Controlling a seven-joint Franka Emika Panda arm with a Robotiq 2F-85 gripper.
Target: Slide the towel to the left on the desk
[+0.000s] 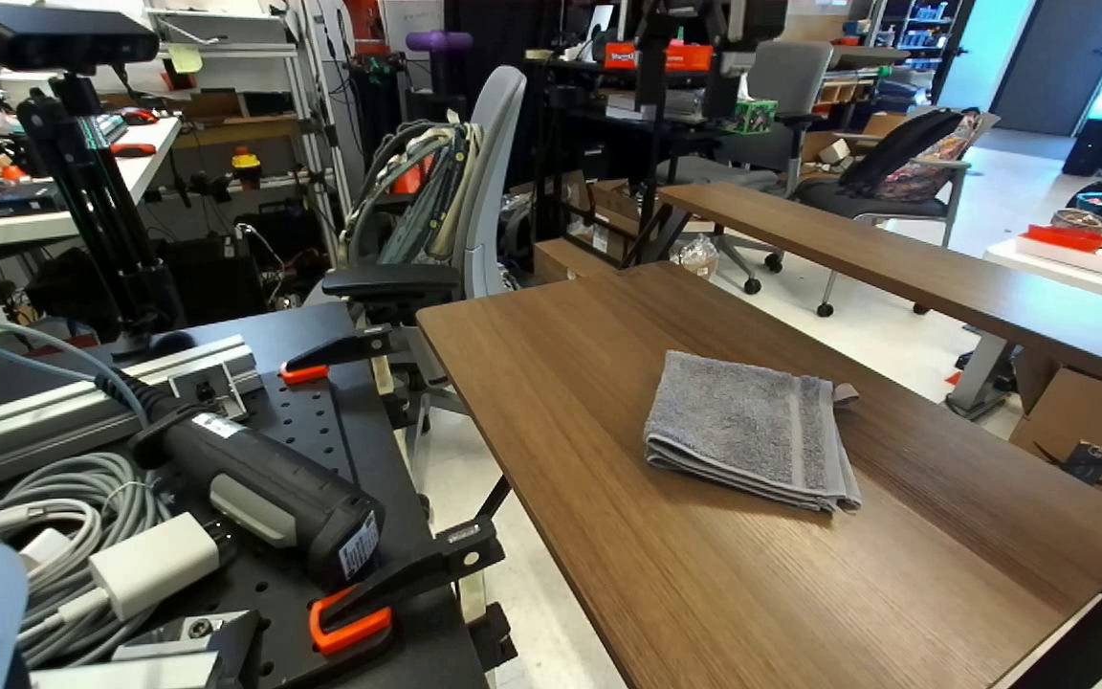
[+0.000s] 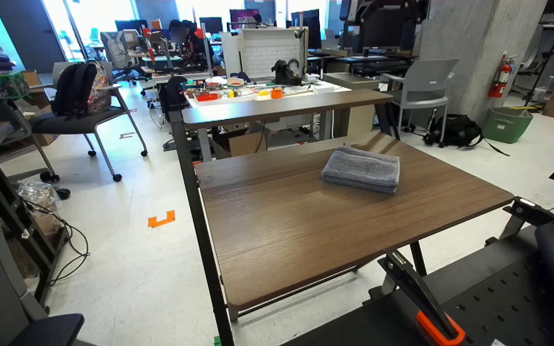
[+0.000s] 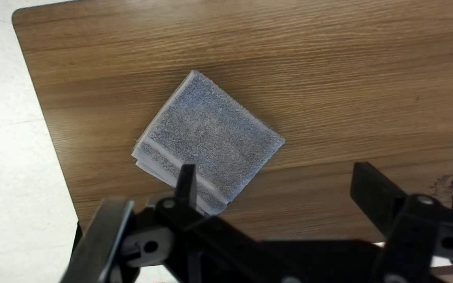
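A grey folded towel [image 1: 742,421] lies flat on the brown wooden desk [image 1: 551,383]. The towel [image 2: 361,168] and the desk [image 2: 277,230] show in both exterior views. My gripper [image 1: 685,103] hangs high above the desk at the top edge of an exterior view, and it also shows cut off at the top [image 2: 385,17]. In the wrist view my gripper [image 3: 275,167] is open with nothing between its fingers. There the towel [image 3: 210,129] lies up and left of the jaws; the left finger covers part of its banded edge. The fingers do not touch it.
A raised wooden shelf [image 1: 895,249] runs along the desk's far side. A black bench [image 1: 384,478] stands beside the desk, with clamps [image 1: 417,574], a black tool [image 1: 254,478] and cables. A grey chair [image 1: 494,172] stands behind. The desk [image 3: 348,78] edges show in the wrist view.
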